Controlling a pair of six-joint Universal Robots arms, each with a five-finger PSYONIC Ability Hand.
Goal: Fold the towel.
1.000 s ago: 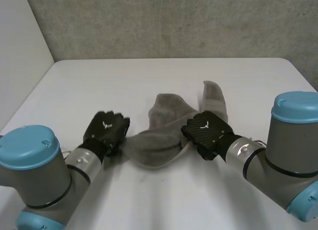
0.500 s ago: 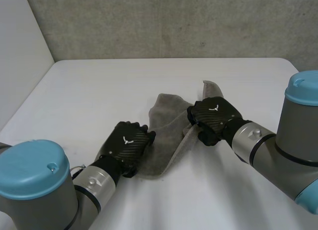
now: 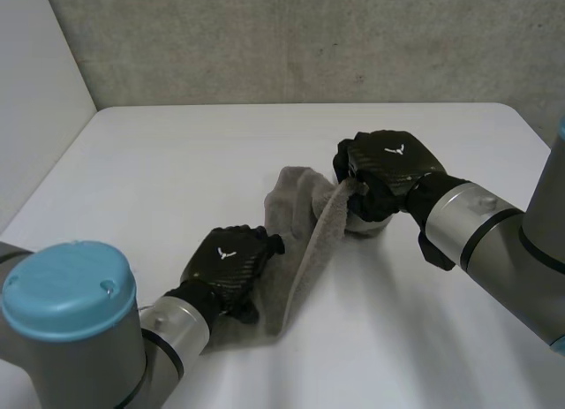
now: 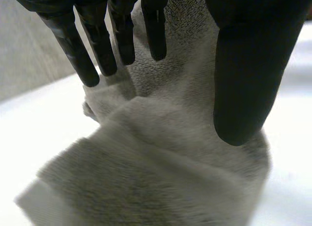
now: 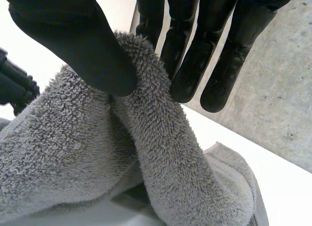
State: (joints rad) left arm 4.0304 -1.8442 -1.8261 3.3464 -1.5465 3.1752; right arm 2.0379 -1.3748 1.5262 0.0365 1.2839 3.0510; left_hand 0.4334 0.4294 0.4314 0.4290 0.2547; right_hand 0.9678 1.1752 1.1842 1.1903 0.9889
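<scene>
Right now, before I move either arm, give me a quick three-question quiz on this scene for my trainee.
1. True or false: the right hand pinches a fold of the towel between thumb and fingers.
2. Where is the left hand? A: on the towel's near end. B: beside the towel, not touching it. C: raised high above the towel.
3. Short answer: does the towel lie flat or bunched?
Key: 1 true; 2 A; 3 bunched.
</scene>
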